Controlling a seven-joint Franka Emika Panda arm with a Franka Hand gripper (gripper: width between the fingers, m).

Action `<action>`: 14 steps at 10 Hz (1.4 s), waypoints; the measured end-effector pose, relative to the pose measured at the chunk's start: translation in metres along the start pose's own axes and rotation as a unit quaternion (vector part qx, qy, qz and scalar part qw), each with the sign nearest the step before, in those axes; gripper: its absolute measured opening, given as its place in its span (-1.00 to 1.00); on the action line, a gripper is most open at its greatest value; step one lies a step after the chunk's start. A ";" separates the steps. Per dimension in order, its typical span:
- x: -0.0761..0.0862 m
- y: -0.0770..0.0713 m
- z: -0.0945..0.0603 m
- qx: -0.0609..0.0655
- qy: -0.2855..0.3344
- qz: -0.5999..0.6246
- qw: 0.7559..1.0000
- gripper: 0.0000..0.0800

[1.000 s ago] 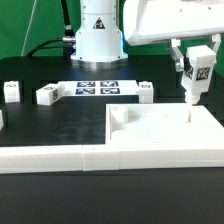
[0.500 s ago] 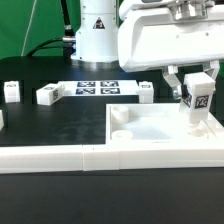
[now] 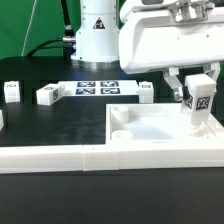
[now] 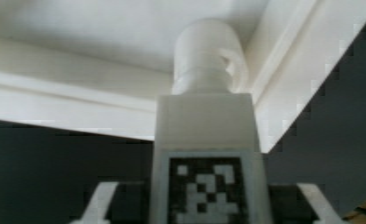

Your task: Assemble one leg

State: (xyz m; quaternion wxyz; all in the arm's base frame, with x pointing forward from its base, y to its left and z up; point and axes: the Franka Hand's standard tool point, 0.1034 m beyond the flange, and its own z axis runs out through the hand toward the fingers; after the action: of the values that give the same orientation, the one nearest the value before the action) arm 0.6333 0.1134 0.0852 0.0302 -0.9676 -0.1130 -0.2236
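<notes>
My gripper (image 3: pixel 194 88) is shut on a leg (image 3: pixel 195 104), a chunky white block with a black-and-white tag. It holds the leg upright over the near right corner of the large white panel (image 3: pixel 150 135) on the exterior view's right, its lower end at the panel. In the wrist view the leg (image 4: pixel 206 130) runs from between my fingers (image 4: pixel 109 205) to the panel's corner (image 4: pixel 91 70), its round end (image 4: pixel 208 55) in the corner by the raised rim. A round socket (image 3: pixel 121 113) shows at the panel's far left corner.
Three more white legs lie on the black table: one (image 3: pixel 11 91) at the exterior view's left, one (image 3: pixel 49 95) beside it, one (image 3: pixel 146 92) behind the panel. The marker board (image 3: pixel 97 88) lies before the robot base (image 3: pixel 97 35). A long white ledge (image 3: pixel 40 158) runs along the front.
From a second ago the arm has come down, lowering the leg to the panel's corner. Over the last half second nothing visibly moved.
</notes>
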 end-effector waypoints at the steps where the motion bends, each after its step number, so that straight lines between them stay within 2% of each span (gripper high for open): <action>1: 0.001 -0.001 0.002 0.000 0.002 -0.001 1.000 -0.27; 3: -0.004 -0.002 0.010 0.001 -0.002 -0.001 1.000 -0.27; 8: -0.004 -0.005 0.011 -0.004 0.053 -0.002 0.999 -0.27; 10: -0.003 -0.005 0.011 -0.004 0.052 -0.003 0.999 -0.26; 11: -0.003 -0.005 0.011 -0.004 0.052 -0.003 0.999 0.21; 12: -0.003 -0.005 0.011 -0.004 0.052 -0.003 0.999 0.50; 13: -0.003 -0.005 0.011 -0.004 0.052 -0.003 0.999 0.50; 14: -0.003 -0.005 0.011 -0.004 0.052 -0.003 0.999 0.59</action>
State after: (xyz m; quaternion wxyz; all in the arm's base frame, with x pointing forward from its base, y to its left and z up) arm 0.6340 0.1191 0.0737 0.0314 -0.9544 -0.1137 -0.2742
